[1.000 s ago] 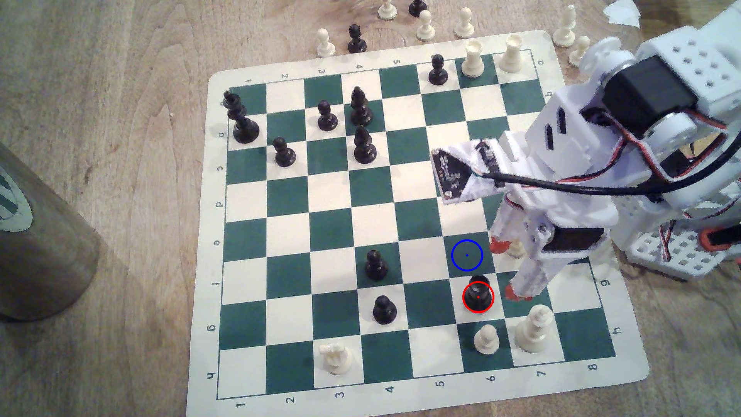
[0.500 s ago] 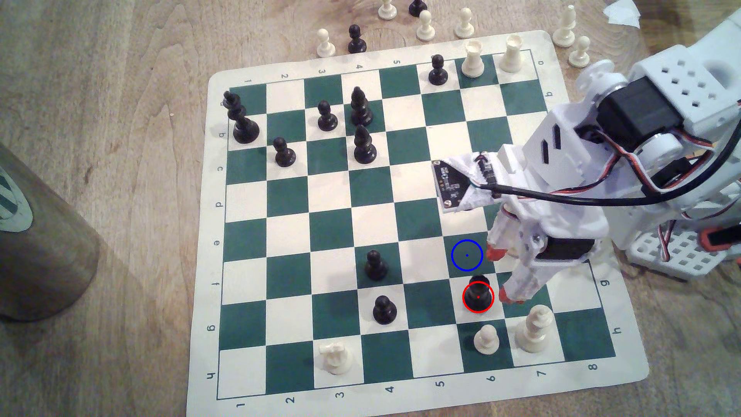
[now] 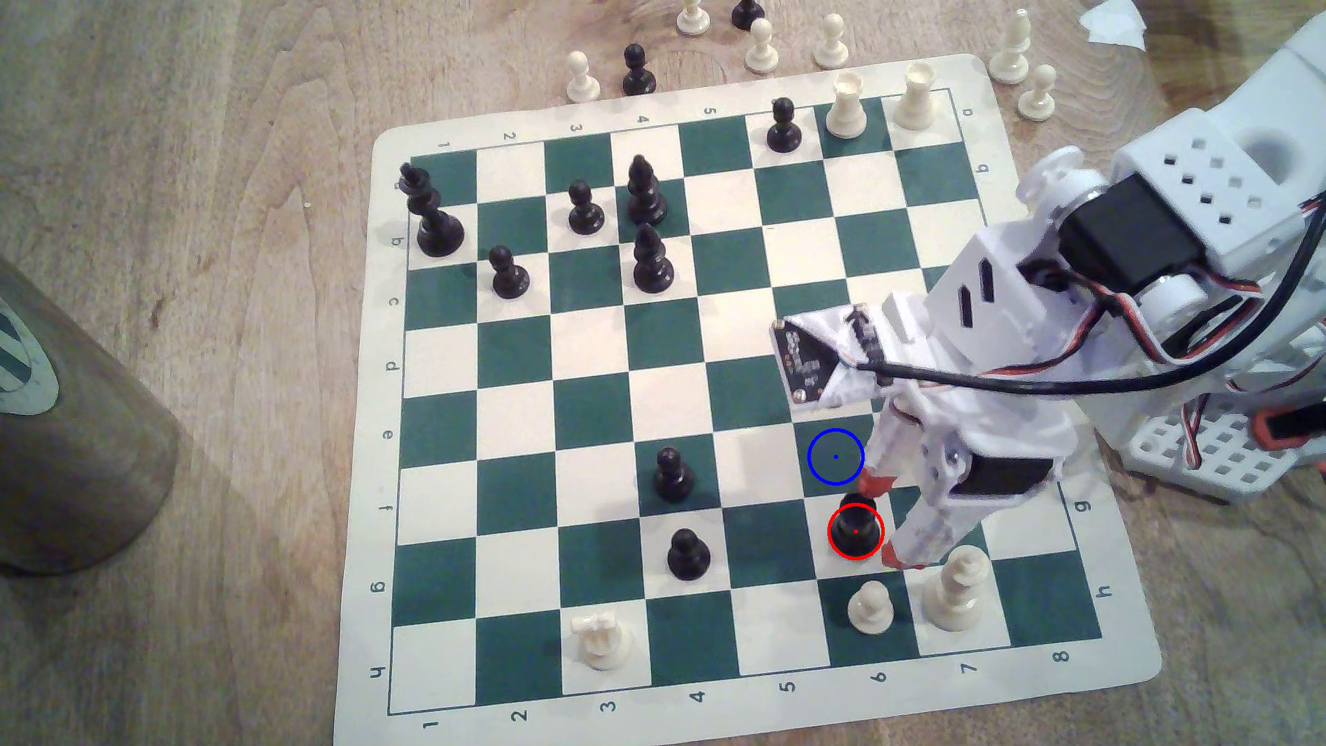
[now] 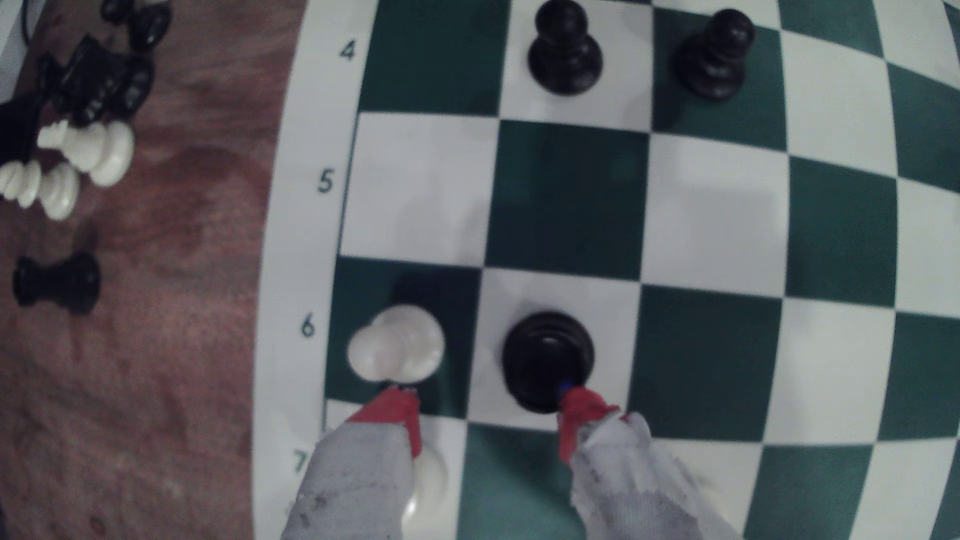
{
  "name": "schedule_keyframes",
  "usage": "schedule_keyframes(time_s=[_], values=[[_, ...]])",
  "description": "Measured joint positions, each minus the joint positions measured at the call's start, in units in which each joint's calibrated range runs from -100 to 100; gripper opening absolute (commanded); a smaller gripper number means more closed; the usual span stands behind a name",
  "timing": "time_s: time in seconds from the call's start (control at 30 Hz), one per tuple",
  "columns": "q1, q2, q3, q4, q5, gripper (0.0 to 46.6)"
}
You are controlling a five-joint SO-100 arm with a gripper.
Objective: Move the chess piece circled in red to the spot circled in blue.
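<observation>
Pincer gapes empty, 1 red tip seemingly touching the chess piece beside it.

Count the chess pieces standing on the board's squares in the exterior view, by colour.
Black pieces: 9, including the red-circled rook
White pieces: 5 visible
Total: 14
</observation>
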Motion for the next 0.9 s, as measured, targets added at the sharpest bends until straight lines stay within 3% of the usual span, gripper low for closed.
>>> schedule_keyframes(time_s=[0.53,0.9], values=[[1.6,3.9,0.7,-2.9,0.4,15.5],[1.8,-2.5,0.7,1.9,0.4,16.0]])
